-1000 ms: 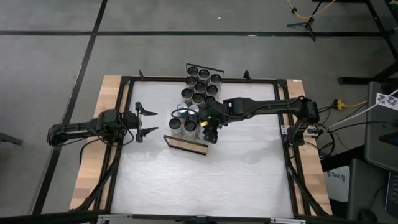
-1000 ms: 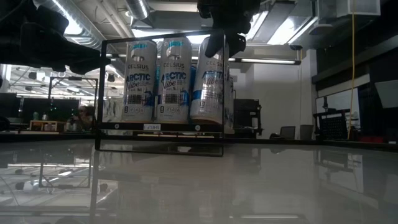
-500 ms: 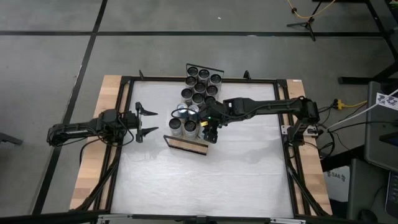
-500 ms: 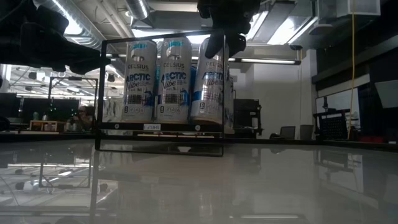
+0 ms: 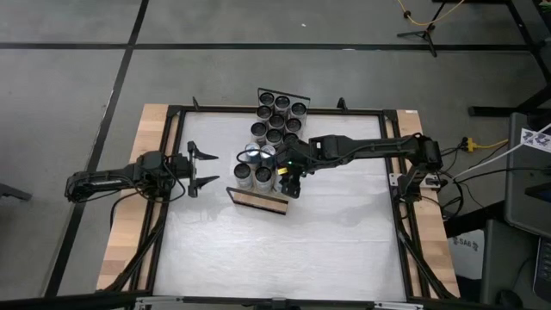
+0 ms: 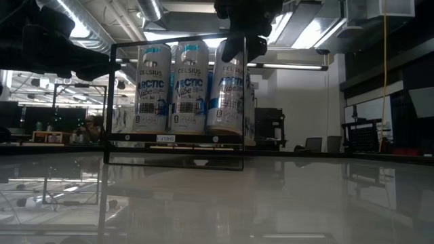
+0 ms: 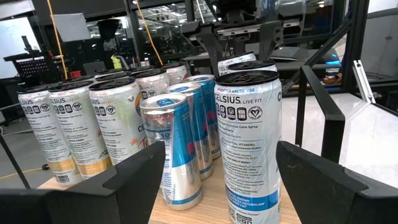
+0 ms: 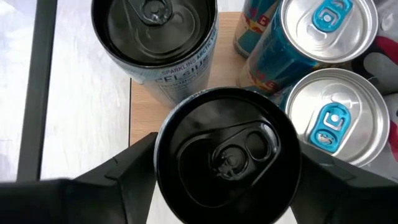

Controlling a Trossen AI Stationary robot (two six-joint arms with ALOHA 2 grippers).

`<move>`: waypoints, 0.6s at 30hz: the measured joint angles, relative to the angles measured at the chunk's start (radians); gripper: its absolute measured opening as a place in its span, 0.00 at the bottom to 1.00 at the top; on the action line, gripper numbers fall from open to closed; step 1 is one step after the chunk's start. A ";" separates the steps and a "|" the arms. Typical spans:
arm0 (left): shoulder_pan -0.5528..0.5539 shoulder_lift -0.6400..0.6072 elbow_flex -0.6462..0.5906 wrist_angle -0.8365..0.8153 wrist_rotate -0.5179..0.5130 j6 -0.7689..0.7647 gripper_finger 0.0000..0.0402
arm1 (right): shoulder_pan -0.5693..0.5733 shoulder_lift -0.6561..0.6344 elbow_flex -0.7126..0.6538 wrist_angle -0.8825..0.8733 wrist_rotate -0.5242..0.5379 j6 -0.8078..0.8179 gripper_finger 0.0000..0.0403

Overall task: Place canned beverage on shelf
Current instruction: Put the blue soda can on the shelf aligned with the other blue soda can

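Note:
The shelf point(image 5: 258, 200) is a long light-wood board with black wire rails, lying slantwise at the table's middle and carrying several cans. My right gripper point(image 5: 290, 181) is shut on a black-topped Celsius can point(image 8: 227, 146) at the shelf's near end, beside two other Celsius cans point(image 6: 169, 85). In the low view the held can point(image 6: 226, 95) leans a little, its bottom level with its neighbours' bottoms. My left gripper point(image 5: 203, 170) is open and empty over the table left of the shelf, pointing at the cans point(image 7: 249, 124). My right gripper pinches the can between its two fingers point(image 8: 127, 171), one on each side of the can's wall just below its top rim point(image 8: 163, 155). The fingers come from above, pointing down. The can is nearly upright, slightly tilted; whether its bottom touches the board I cannot tell.
A second black-topped can point(image 8: 153, 37) and two silver-topped cans with blue tabs point(image 8: 336, 118) stand close around the held can. The near wire rail point(image 6: 176, 46) frames the cans in the low view. Bare white tabletop point(image 5: 284, 250) lies toward the near edge.
The held can has tipped slightly in the low view, its bottom shifting toward the neighbouring cans, with my right gripper still shut on it.

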 joint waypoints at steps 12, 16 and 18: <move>0.000 0.000 0.000 0.000 0.000 0.000 0.75 | 0.000 -0.003 0.001 0.005 -0.002 0.000 0.94; 0.000 0.000 0.000 0.000 0.000 0.000 0.75 | 0.000 -0.003 0.001 0.005 -0.019 0.000 0.97; 0.000 0.000 0.000 0.000 0.000 0.000 0.75 | -0.001 -0.003 0.001 0.004 -0.035 0.000 0.97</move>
